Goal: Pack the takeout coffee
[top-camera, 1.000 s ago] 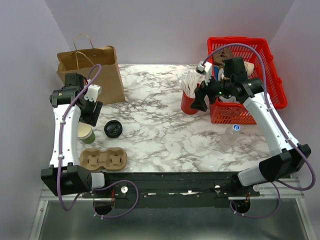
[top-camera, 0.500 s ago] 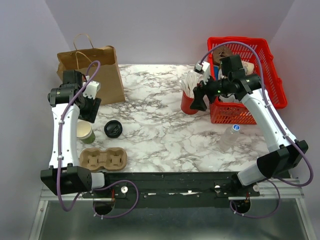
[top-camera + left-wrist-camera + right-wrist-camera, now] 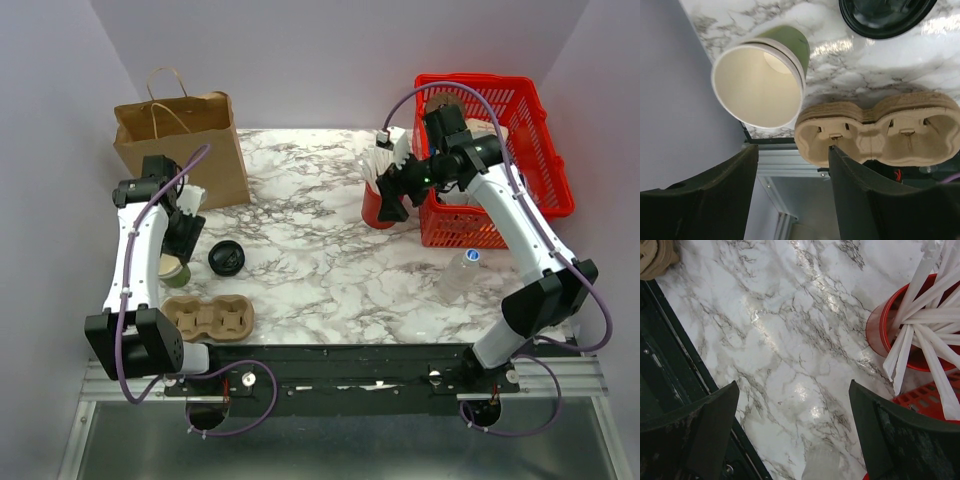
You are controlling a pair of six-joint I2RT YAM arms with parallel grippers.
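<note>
Marble-patterned white tabletop (image 3: 320,265) is noted as the work surface. At its back left an upright brown paper bag with twine handles (image 3: 190,140) is seen, mouth up; at the back right, a red plastic mesh basket (image 3: 545,115) holding items that cannot be made out. A moulded pulp two-cup carrier (image 3: 207,318) lies at the near left edge, both wells unfilled. A clear plastic bottle (image 3: 460,272) is seen upright near the right arm, and a red cup of white paper-wrapped sticks (image 3: 377,205) stands just beside the basket. The takeout coffee is found in two parts at the left: the small olive-green paper cup (image 3: 760,80) stands open between the bag and the carrier, its pale inside showing no liquid, and the round black plastic lid (image 3: 227,259) lies flat on the marble near it, not touching. The left gripper (image 3: 790,200) is held above the green cup, jaws spread with nothing between them. The right gripper (image 3: 795,430) hangs by the red cup, jaws spread wide and holding nothing. The green cup is judged light and thin-walled, easily crushed or tipped; the rolled rim is likely its stiffest part, so a gentle hold across the wall just below the rim is advised. The lid is judged stiff but slick and low, best taken by its raised edge.
</note>
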